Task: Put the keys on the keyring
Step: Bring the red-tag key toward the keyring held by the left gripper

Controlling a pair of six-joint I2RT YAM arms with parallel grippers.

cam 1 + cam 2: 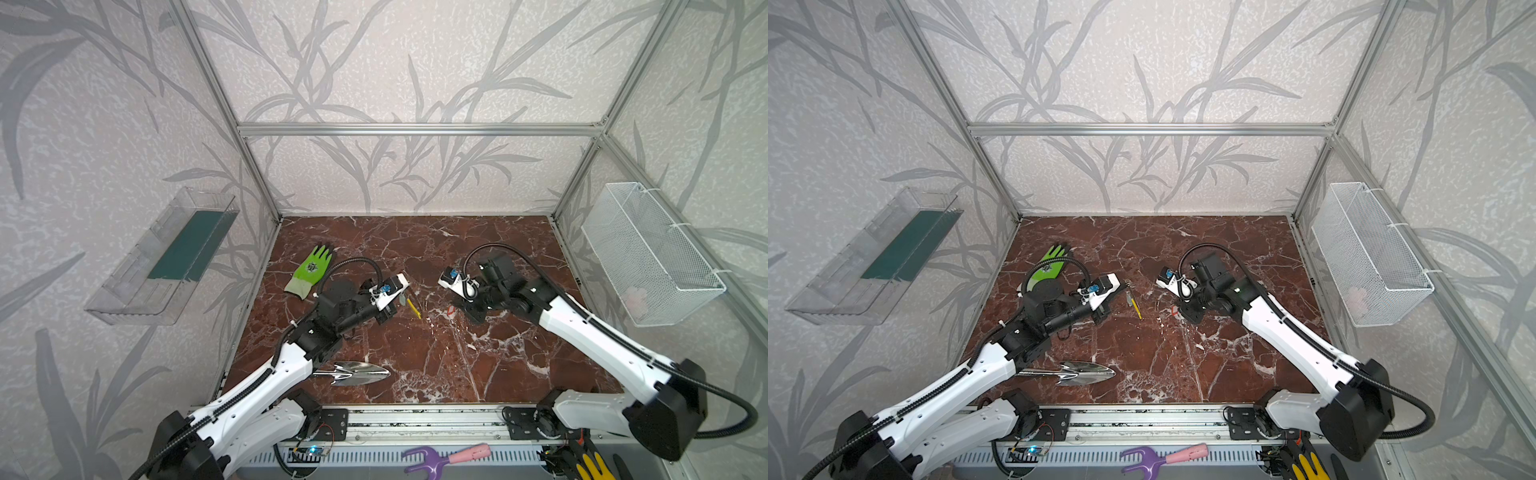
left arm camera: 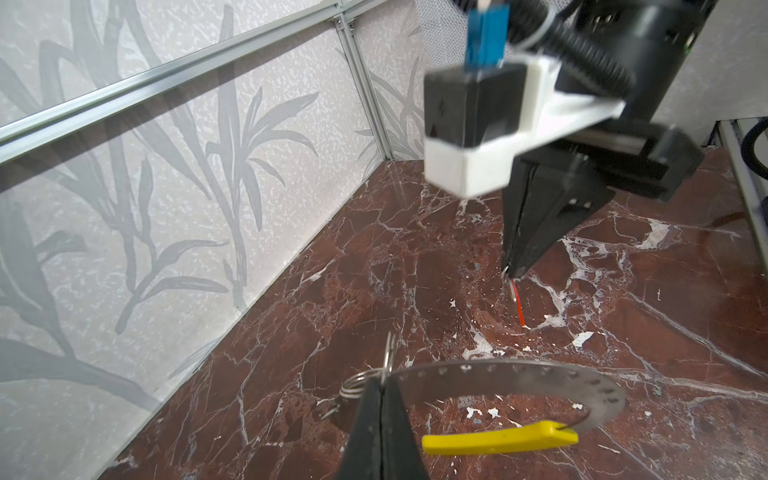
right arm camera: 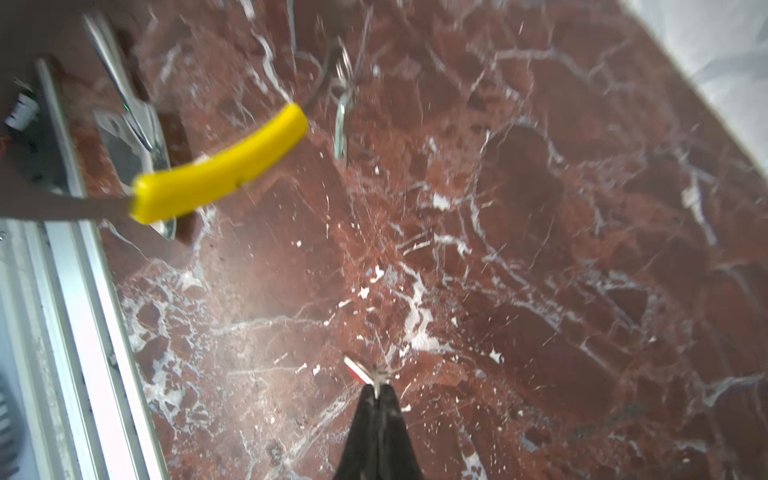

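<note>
Overhead, a red marble tabletop (image 1: pixel 457 365) sits inside a walled cell. Far left lies a green glove (image 1: pixel 309 270), with a shiny trowel (image 1: pixel 357 372) nearer the front. Next comes the left gripper (image 2: pixel 381 380), jaws pinched tight on the keyring (image 2: pixel 540 372), holding the grey hoop and its yellow segment (image 2: pixel 498 436) above the table. A mint-green key (image 1: pixel 402 297) dangles by that grip; whether it is threaded on is unclear. Right of the hoop, apart from it, the right gripper (image 3: pixel 377 388) is clamped on the top of the red key (image 3: pixel 356 368), whose tag hangs below the tips. A wire basket (image 1: pixel 648 253) hangs on the far right wall. The step in hand looks like threading the red key: best done by holding the hoop steady, lining the key's ring up with the hoop's free end, and approaching slowly, since the dangling tag may swing and the grip is only at the tips.
</note>
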